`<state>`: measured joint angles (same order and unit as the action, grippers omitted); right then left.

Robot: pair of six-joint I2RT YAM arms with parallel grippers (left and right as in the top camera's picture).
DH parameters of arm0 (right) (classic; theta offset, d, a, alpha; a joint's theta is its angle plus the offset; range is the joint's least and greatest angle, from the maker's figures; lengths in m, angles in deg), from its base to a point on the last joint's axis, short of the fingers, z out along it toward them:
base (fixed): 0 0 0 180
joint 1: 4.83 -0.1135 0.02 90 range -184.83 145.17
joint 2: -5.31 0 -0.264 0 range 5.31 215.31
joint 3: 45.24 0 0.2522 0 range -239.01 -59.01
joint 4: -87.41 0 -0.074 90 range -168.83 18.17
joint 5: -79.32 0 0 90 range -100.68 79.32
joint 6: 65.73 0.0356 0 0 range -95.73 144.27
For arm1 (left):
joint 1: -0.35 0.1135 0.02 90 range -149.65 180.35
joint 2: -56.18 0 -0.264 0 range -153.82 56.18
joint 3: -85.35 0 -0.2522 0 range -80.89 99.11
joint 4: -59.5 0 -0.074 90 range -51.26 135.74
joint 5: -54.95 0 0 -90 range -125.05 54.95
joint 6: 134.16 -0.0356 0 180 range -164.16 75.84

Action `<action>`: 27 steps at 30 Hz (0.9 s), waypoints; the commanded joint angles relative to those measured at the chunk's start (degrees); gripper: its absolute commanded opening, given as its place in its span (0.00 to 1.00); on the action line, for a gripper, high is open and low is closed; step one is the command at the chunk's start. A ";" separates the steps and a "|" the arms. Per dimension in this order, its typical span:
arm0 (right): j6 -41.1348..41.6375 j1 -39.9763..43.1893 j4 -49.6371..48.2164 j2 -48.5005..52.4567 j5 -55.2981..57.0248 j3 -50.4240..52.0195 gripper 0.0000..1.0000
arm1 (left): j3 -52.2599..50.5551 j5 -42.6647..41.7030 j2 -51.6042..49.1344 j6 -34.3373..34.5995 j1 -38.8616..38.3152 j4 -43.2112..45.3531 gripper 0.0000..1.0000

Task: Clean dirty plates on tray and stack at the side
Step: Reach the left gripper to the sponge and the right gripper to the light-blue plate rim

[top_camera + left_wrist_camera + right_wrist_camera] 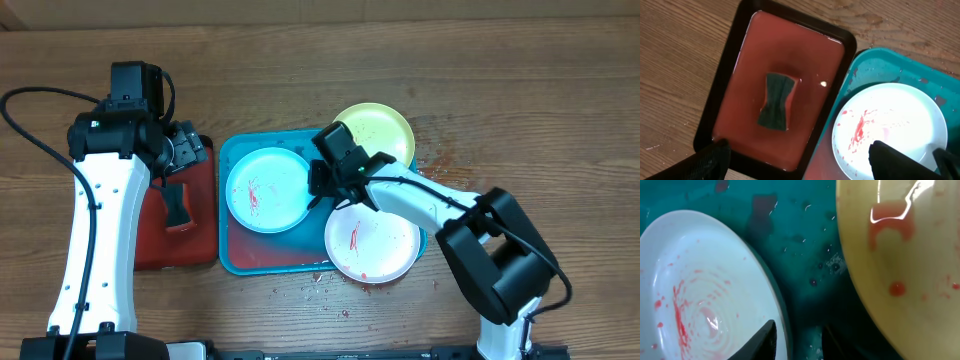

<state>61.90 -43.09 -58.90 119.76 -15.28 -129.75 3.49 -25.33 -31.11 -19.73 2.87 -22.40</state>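
Observation:
The turquoise tray (235, 258) holds the pale blue plate (268, 190) with red smears. The yellow-green plate (375, 135) lies at the tray's back right corner. The white plate (370, 243) lies at the front right, over the tray's rim. My right gripper (320, 185) is closing and straddles the pale blue plate's right rim. In the right wrist view its fingers (800, 342) sit either side of that plate's (700, 295) edge, with the yellow-green plate (900, 255) to the right. My left gripper (188, 150) is open and empty.
A dark red, black-rimmed tray (200, 250) stands left of the turquoise tray, with a green sponge (180, 205) in reddish water. The left wrist view shows the sponge (777, 100), the pale blue plate (890, 125) and the open fingers (800, 165). Sauce specks dot the table by the white plate.

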 commanded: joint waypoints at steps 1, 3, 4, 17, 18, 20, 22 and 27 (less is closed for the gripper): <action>1.44 -1.18 -1.38 1.42 1.73 -1.36 0.28 | 0.31 1.27 0.39 1.33 0.46 0.04 0.90; 1.42 -1.60 -1.86 1.97 2.21 -1.36 0.27 | -0.37 1.42 0.37 1.33 0.50 0.07 0.91; 1.42 -1.79 -1.88 2.01 2.23 -1.36 0.25 | -0.90 1.46 0.37 1.31 0.52 0.15 0.92; 1.44 -2.29 0.11 2.05 3.02 -1.36 0.04 | -17.16 1.20 0.37 -0.72 0.50 11.15 0.80; 1.44 -2.29 0.11 2.05 2.80 -1.36 0.04 | -18.34 1.20 0.39 -2.36 0.50 13.00 0.79; 1.42 -2.29 0.11 2.05 2.19 -1.36 0.04 | -20.11 1.20 0.37 -5.88 0.50 16.50 0.75; 1.42 -2.29 0.17 2.05 1.92 -1.36 0.04 | -21.51 1.27 0.35 -8.57 0.52 19.37 0.65; 1.40 -2.29 0.59 2.05 1.95 -1.36 0.04 | -24.57 1.70 0.33 -16.22 0.66 24.70 0.49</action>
<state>63.25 -45.10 -59.10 120.98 -13.32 -130.29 -19.38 -24.85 -31.06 -28.81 3.05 1.10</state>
